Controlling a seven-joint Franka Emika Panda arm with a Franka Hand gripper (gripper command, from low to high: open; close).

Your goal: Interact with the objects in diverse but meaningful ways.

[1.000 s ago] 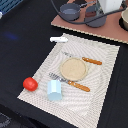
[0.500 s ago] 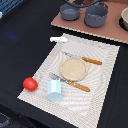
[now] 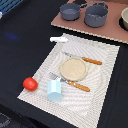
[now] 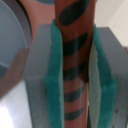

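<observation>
Small red tomato (image 3: pixel 30 83) just beside pale blue cup (image 3: pixel 54 90) on striped placemat (image 3: pixel 102 95).

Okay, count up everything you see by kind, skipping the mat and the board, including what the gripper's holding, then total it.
Grey pots: 2
Plate: 1
Orange-handled utensils: 2
Pale blue cup: 1
Red tomato: 1
White flat piece: 1
Bowl-like thing, cut off: 1
Sausage stick, in gripper: 1
Total: 10

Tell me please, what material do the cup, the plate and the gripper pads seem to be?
Cup: probably plastic, pale blue, matte, smooth.
Plate: looks like wood, tan with a flat dull face.
Pads: seemingly soft foam or rubber, teal, matte, pressed against the sausage.
</observation>
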